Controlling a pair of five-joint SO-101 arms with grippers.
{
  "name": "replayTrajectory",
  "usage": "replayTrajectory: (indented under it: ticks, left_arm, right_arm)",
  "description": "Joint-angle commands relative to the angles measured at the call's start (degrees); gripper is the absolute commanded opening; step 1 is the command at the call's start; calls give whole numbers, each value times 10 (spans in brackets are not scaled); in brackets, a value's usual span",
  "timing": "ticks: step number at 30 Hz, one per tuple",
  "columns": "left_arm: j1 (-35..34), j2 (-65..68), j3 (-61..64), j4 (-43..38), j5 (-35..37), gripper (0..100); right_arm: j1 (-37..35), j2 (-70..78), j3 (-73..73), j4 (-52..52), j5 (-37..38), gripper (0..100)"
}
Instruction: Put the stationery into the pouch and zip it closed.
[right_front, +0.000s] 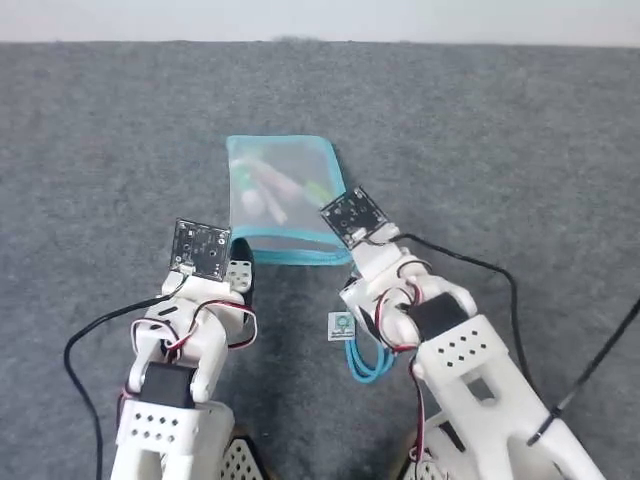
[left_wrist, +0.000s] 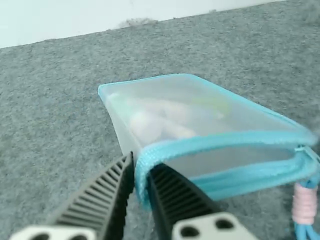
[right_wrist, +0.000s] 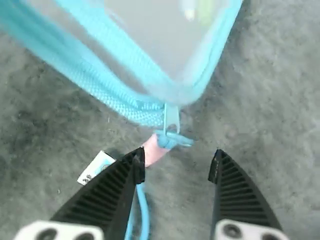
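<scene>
Well, the translucent flat pouch with turquoise zip trim (right_front: 282, 195) (left_wrist: 200, 125) (right_wrist: 150, 35) lies on the grey felt-like surface (right_front: 500, 150), at twelve o'clock from the gap between my two arms. Its zip edge faces six o'clock, toward me. Through its clear wall I see the stationery (right_front: 272, 188) (left_wrist: 160, 122): pale pink, white and light green pieces lying inside, too hazy to name one by one.

Along the zip edge the turquoise tapes stand apart. The small turquoise zip pull (right_wrist: 171, 122) hangs off the pouch's five o'clock corner. A pink bead (right_wrist: 151, 150) (left_wrist: 302, 205) is strung below the pull. From there a thin blue cord loop (right_front: 368, 362) (right_wrist: 142, 212) trails toward six o'clock. A little white paper tag (right_front: 341, 324) (right_wrist: 96, 168) lies flat beside the cord.

My left fingers (left_wrist: 117, 185) are pinched tight on the pouch's seven o'clock corner. The turquoise trim is squeezed between the two ribbed black faces, and that corner rides a little off the surface.

My right fingers (right_wrist: 235, 195) stand well apart at the five o'clock corner, gripping nothing. The zip pull and bead sit just beyond the gap between them. One tip is just beside the pink bead; I cannot tell whether it touches. The other tip is over bare grey surface.
</scene>
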Motion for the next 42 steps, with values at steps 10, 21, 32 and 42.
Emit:
replayTrajectory:
  ticks: [10,21,32,42]
  left_arm:
    - [28,-7,-14,-26,-6,10]
    - [33,-7,-14,-25,12,10]
    - [33,-7,-14,-25,12,9]
    - [32,-6,-14,-22,10,9]
  right_arm:
    - [1,-20,55,-172,-34,202]
    - [6,52,50,-231,-30,30]
    - [-17,29,-170,88,13,6]
    - [-116,29,-308,210,78,6]
